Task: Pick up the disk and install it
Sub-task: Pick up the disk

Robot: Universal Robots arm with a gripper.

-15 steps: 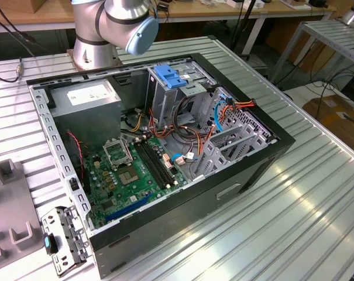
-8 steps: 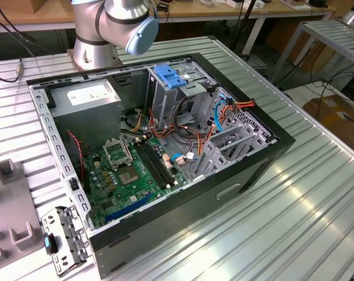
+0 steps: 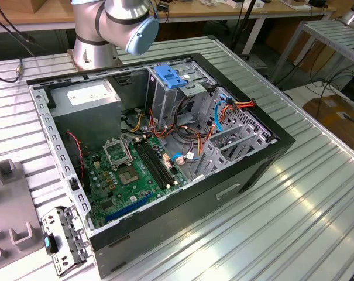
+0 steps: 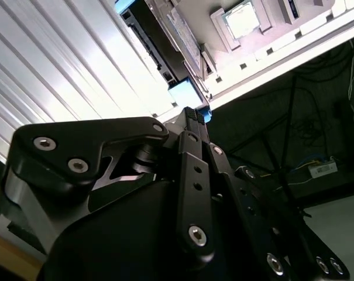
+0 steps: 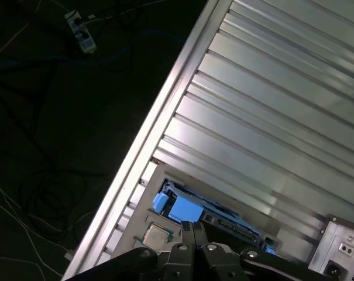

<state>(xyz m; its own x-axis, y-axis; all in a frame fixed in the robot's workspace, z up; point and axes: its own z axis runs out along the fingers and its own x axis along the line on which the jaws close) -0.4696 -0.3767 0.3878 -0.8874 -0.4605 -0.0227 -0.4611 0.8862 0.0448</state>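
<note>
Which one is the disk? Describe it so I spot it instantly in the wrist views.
In the first wrist view, start at the ribbed metal table and follow it to its edge. The disk lies there just ahead of the end effector: a flat dark slab with a bright blue end tab, unlike the square silver chip beside it.

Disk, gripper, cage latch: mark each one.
disk (image 5: 184,208): first wrist view, on its blue carrier.
gripper (image 4: 191,112): second wrist view, between the tips of its jaws.
cage latch (image 3: 168,76): exterior view, on its blue top face.
</note>
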